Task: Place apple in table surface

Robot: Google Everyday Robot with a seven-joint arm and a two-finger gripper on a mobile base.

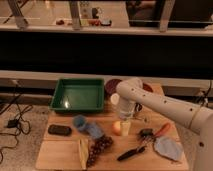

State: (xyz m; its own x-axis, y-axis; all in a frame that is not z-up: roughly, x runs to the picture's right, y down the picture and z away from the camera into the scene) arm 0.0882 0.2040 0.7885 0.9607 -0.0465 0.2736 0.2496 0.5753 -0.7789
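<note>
- The apple is low over the middle of the table surface, at or just above the planks; whether it rests on the wood cannot be told.
- The gripper comes down from above at the apple's right side. Its grip cannot be told: it may be closed on the fruit or merely beside it.
- The white arm reaches in from the right edge, bends above the apple and hides part of the tabletop behind it.
- Just left of the apple lie two blue things, one rounder and one nearer the fruit.
- In front of those, a dark grape bunch lies beside a pale yellow strip.
- A flat black object lies further left, near the table's edge.
- To the right of the apple are a small dark item, a red-handled tool and a black-handled tool lying at a slant.
- A grey-blue cloth lies at the front right corner.
- Behind, a green tray fills the back left, with a white cup and a dark red dish next to it, both partly hidden by the arm.
</note>
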